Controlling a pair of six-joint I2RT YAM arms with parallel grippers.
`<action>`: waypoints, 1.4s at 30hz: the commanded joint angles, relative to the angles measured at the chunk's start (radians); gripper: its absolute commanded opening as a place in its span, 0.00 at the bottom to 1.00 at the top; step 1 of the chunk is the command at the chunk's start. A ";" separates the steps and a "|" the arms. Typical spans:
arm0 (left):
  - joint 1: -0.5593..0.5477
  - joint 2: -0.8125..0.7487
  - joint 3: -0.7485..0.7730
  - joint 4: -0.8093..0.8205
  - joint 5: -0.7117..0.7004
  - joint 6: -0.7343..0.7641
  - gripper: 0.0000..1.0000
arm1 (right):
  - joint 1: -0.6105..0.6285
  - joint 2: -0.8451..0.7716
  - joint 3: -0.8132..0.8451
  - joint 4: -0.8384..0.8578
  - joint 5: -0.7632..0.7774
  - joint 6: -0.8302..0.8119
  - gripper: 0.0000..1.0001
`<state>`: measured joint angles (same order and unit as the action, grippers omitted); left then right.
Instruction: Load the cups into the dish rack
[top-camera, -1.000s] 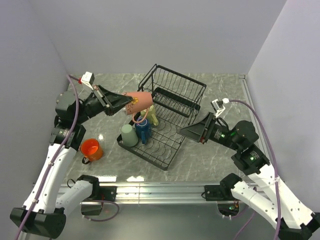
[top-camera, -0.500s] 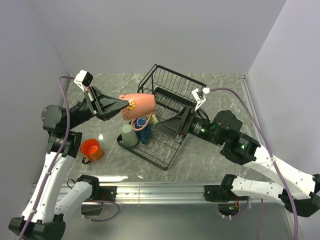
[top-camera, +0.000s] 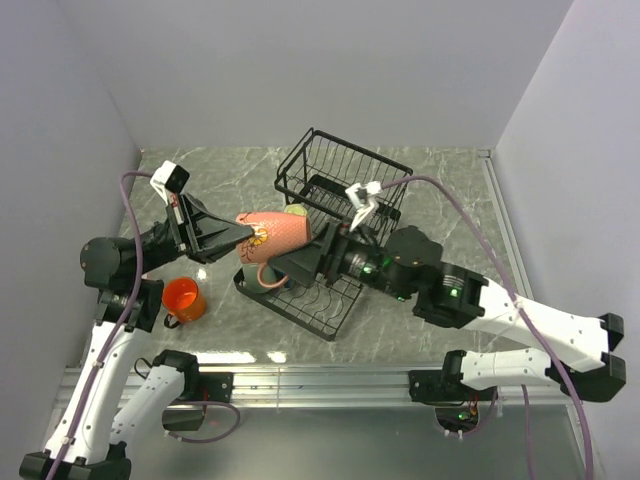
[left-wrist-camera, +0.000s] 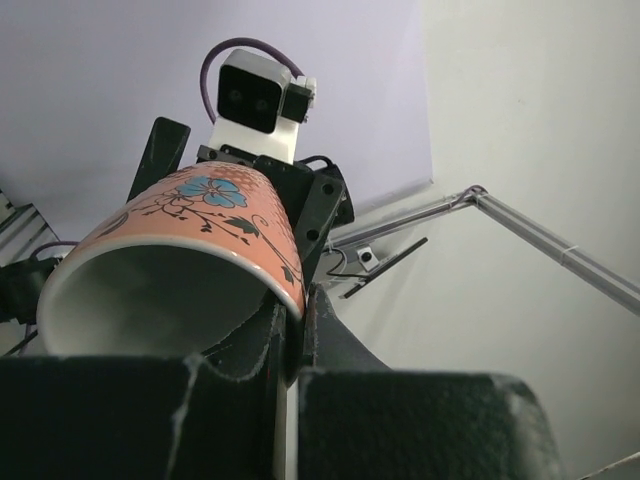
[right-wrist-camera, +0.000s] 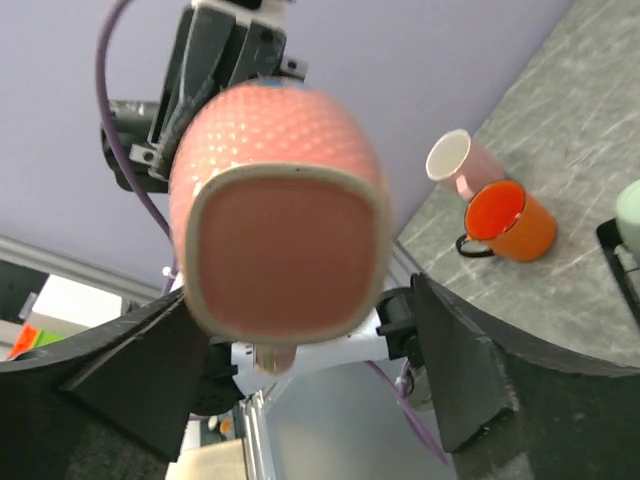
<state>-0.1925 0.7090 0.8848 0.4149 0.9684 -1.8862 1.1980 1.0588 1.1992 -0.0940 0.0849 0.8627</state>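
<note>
Holds the salmon floral mug (top-camera: 283, 230) sideways above the near-left tray of the dish rack (top-camera: 335, 300), left tool (top-camera: 248, 232) clamped on its rim, base turned rightward. Brackets that base with the right tool (top-camera: 283, 263), jaws apart, likely for a handover regrasp.

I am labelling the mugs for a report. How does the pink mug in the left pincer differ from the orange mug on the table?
The pink mug lies on its side in the air, gripped by the left pincer; the orange mug stands upright on the table, touched by nothing. The pink mug bears a flower pattern; the orange mug is plain. Both have a handle, and neither is in the rack yet.
</note>
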 joint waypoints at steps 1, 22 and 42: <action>-0.004 -0.028 0.002 0.105 -0.045 -0.053 0.00 | 0.044 0.053 0.072 0.046 0.050 -0.025 0.80; -0.007 0.066 0.426 -1.347 -0.393 1.096 0.99 | 0.098 -0.187 -0.007 -0.430 0.436 0.145 0.00; -0.033 0.053 0.447 -1.647 -0.830 1.179 0.99 | 0.138 0.411 0.182 -0.862 0.573 0.291 0.00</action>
<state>-0.2222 0.7750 1.3037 -1.1889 0.1661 -0.7410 1.4151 1.5463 1.3960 -1.1091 0.6357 1.2209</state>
